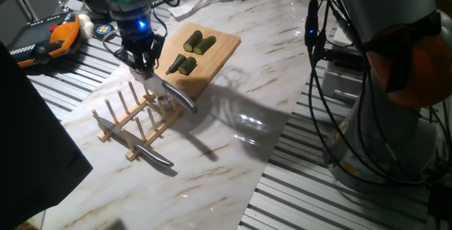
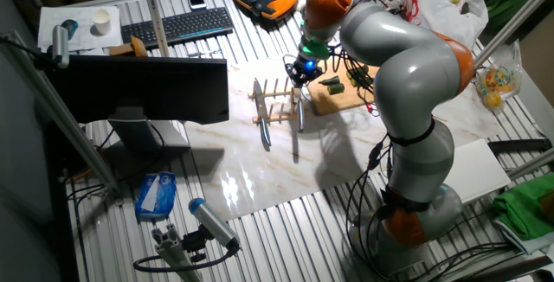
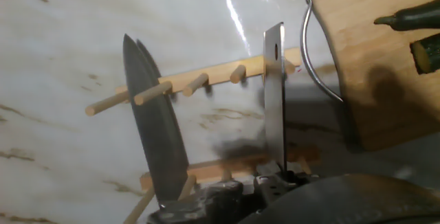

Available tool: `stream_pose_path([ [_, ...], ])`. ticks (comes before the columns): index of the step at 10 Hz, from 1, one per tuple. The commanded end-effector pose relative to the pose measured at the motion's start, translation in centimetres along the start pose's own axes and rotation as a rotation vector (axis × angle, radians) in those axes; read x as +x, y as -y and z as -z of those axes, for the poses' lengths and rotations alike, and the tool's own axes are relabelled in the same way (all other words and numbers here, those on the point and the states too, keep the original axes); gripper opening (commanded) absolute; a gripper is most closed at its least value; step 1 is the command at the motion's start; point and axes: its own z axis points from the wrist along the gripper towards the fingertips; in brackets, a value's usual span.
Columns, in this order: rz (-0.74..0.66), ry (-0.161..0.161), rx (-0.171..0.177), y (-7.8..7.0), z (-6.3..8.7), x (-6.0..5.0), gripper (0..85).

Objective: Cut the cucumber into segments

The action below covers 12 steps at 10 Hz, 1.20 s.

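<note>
Several short dark green cucumber segments lie in two pairs on the wooden cutting board; the hand view catches two of them at its right edge. My gripper hangs over the wooden peg rack, left of the board. It looks shut on a knife whose narrow blade with a hole reaches out past the rack's pegs. In the other fixed view the gripper sits just left of the board.
A second knife rests across the rack, its wide blade lying between the pegs. Cables and a teach pendant crowd the table's back left. The arm's base and hanging cables stand beside the marble sheet.
</note>
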Motion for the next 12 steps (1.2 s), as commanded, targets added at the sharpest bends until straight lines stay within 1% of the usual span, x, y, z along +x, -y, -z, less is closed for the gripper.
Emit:
stream_pose_path([
  [1,0.009,-0.008,0.003,0.0,-0.1,-0.2,0.7],
  [3,0.024,-0.018,0.008,0.1,-0.5,-1.1,0.7],
  [4,0.034,-0.015,0.015,0.2,-1.0,-1.4,0.7],
  [5,0.038,-0.007,0.015,0.4,-2.0,-1.6,0.7],
  [7,0.040,-0.009,0.000,0.4,-3.4,-1.5,0.7],
  [8,0.038,-0.007,-0.001,0.3,-3.8,-1.4,0.7],
  [9,0.037,-0.013,-0.003,0.3,-3.9,-1.3,0.7],
  [10,0.039,-0.019,-0.010,0.3,-4.0,-1.4,0.7],
  [12,0.044,-0.019,-0.011,0.4,-4.6,-1.6,0.7],
])
